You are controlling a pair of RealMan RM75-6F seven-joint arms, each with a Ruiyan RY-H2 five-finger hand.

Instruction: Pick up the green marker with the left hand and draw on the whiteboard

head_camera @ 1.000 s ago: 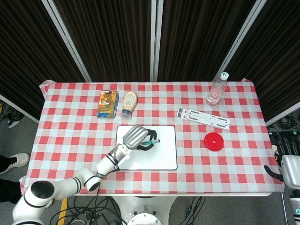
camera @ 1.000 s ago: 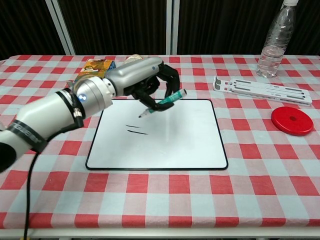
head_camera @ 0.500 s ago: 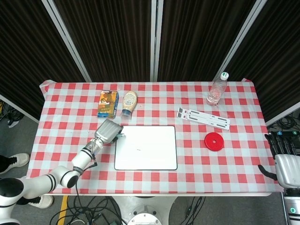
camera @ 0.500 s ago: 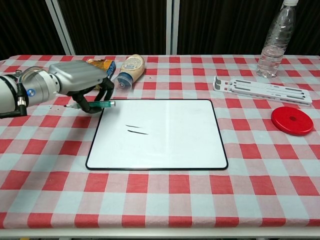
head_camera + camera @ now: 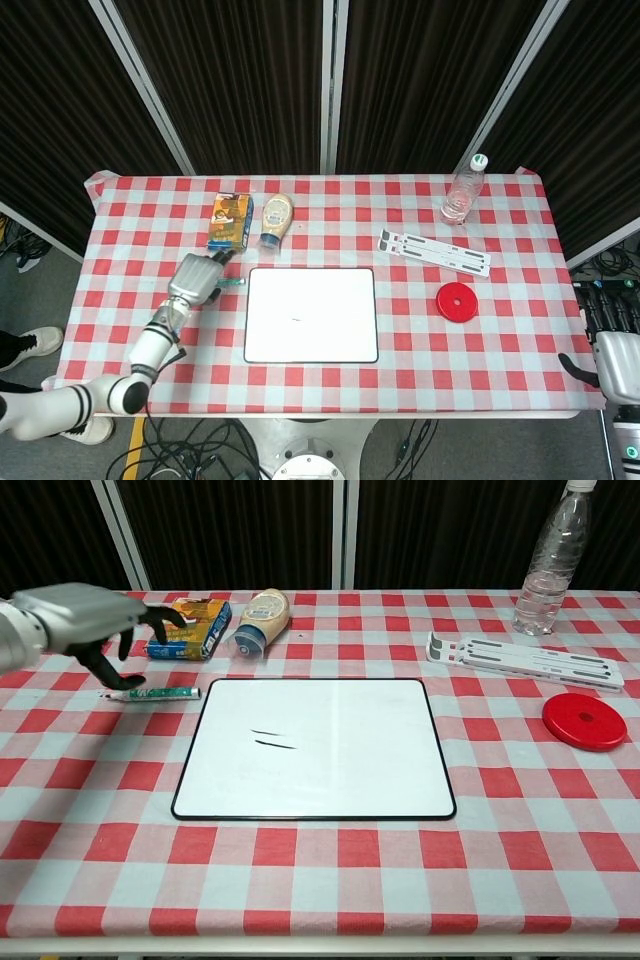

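The green marker (image 5: 150, 694) lies flat on the checked cloth just left of the whiteboard (image 5: 330, 770); in the head view only its tip (image 5: 235, 284) shows beside my hand. Two short dark strokes (image 5: 270, 739) mark the board's left half. My left hand (image 5: 85, 625) hovers above and slightly behind the marker, fingers spread, holding nothing; from above the left hand (image 5: 194, 279) sits left of the whiteboard (image 5: 312, 335). My right hand (image 5: 610, 335) is at the far right edge, off the table, fingers apart and empty.
A yellow snack box (image 5: 190, 628) and a mayonnaise bottle (image 5: 262, 616) lie behind the marker. A white folding stand (image 5: 525, 658), a red disc (image 5: 584, 720) and a water bottle (image 5: 552, 560) are on the right side.
The left hand carried the marker off the board to the left, laid it on the cloth and let go; it now hovers open above it. The right hand barely shifted.
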